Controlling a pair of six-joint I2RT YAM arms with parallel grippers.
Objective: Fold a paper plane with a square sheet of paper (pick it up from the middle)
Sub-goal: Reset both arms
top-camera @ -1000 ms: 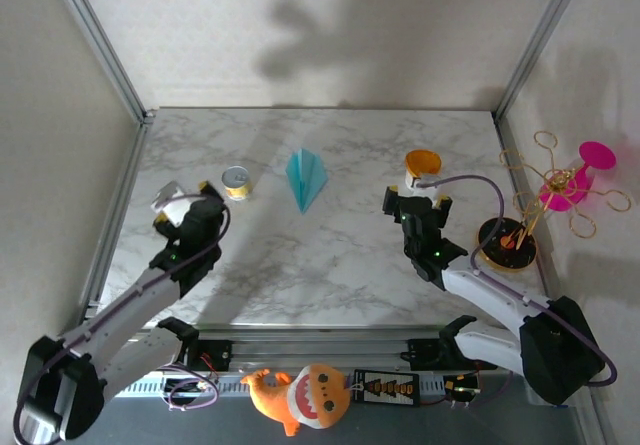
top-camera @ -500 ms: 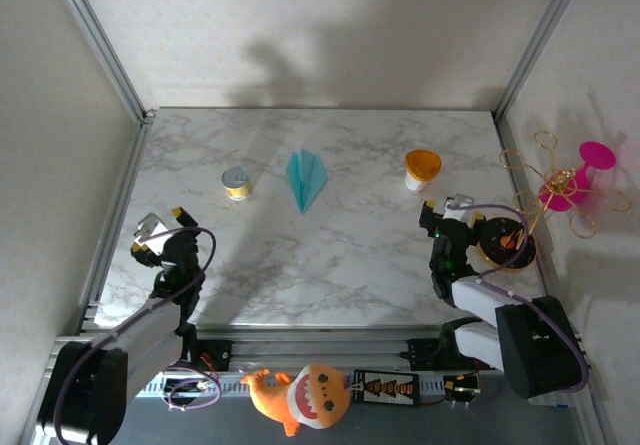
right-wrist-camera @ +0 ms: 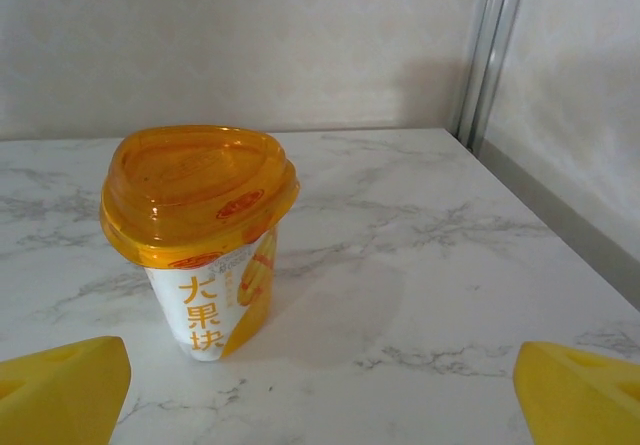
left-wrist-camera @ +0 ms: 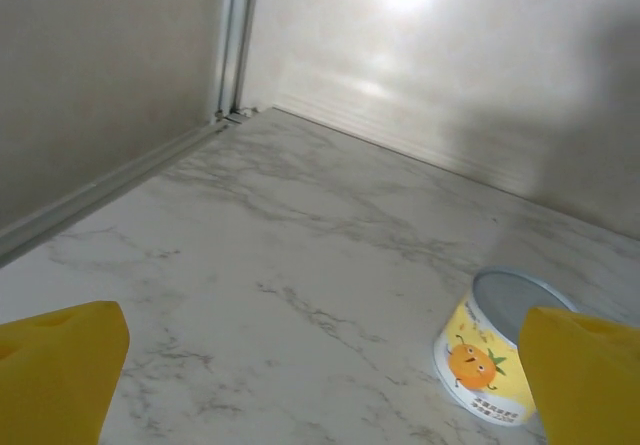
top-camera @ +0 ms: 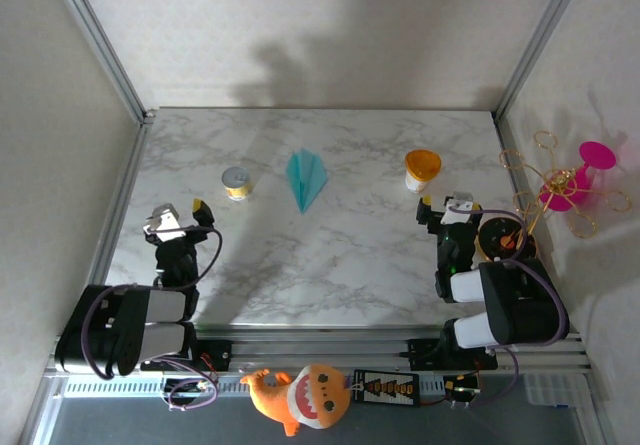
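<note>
The paper plane (top-camera: pixel 305 177) lay flat on the desk (top-camera: pixel 350 255) toward its far side, between and well apart from the left claw (top-camera: pixel 182 215) and right claw (top-camera: pixel 445 208), both spread wide and empty.

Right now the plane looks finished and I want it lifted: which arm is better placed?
Right, narrowly. Both open grippers sit about equally far from the paper plane, but the yellow can lies almost on the left gripper's line to it; the orange cup stands beyond the right gripper's.

Smooth marble-look table (top-camera: pixel 350 255), matt paper plane (top-camera: pixel 305 178) (sharply creased), metal-lidded can (top-camera: pixel 236 181)
</note>
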